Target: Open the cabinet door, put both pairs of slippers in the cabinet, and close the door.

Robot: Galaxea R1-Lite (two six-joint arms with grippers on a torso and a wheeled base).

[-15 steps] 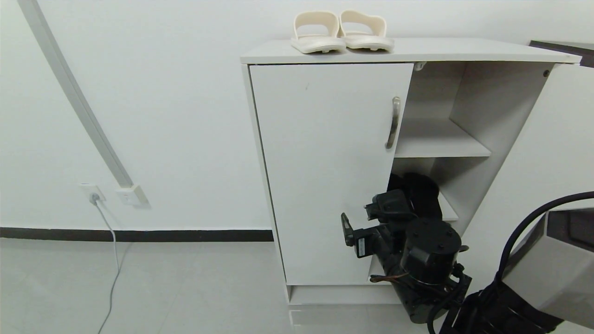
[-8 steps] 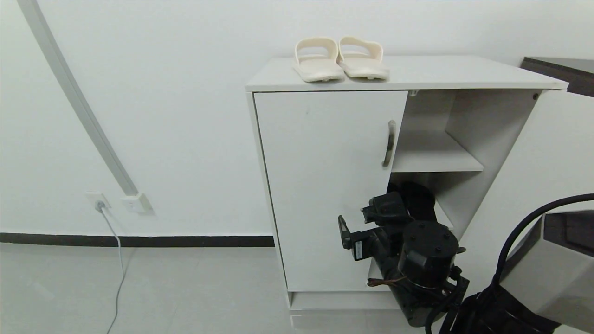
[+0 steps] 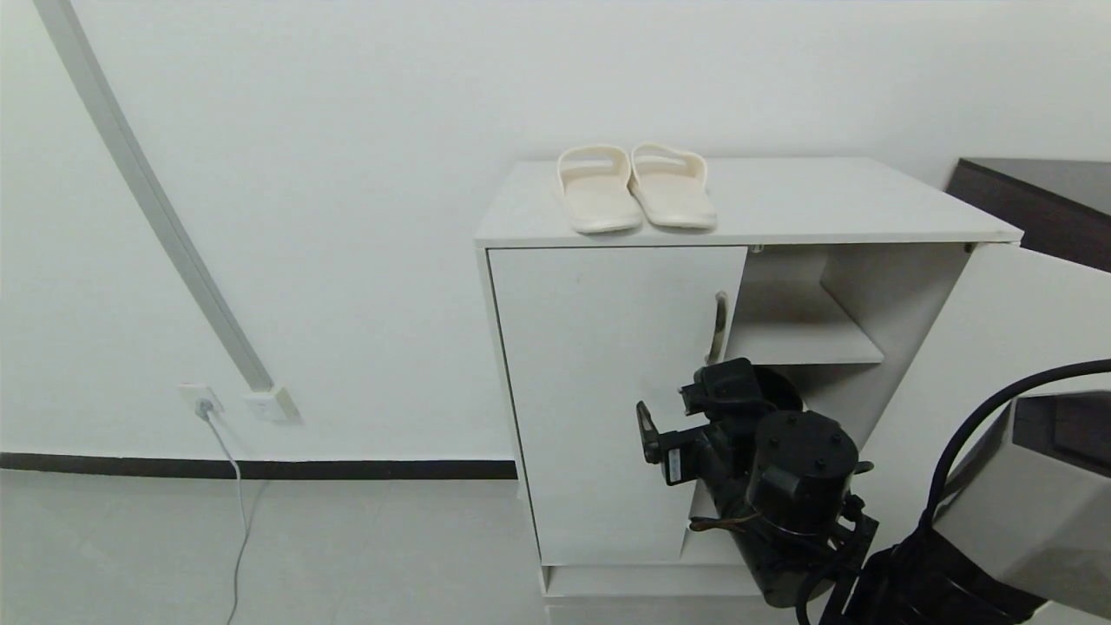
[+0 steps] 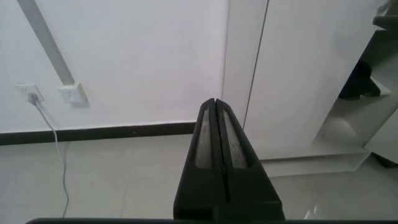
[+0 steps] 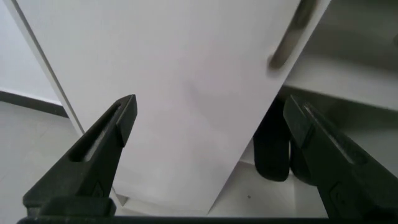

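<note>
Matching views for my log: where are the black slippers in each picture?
Head view: black slippers under the shelf, open side.
Left wrist view: black slippers in the open side, beyond the shut door.
Right wrist view: black slippers past the shut door's edge, below its handle.
Shared landmark: shut door.

We're in a plain, home-like room: white shoe cabinet (image 3: 608, 399) against a white wall (image 3: 347, 174), cream slippers (image 3: 636, 187) on top, grey tiled floor (image 3: 364, 555), black skirting (image 3: 260, 470), wall socket (image 3: 201, 401) with a cable (image 3: 239, 512) plugged in.

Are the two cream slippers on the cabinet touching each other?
Touching. In the head view the left slipper and right slipper lie with inner edges meeting, no gap.
</note>
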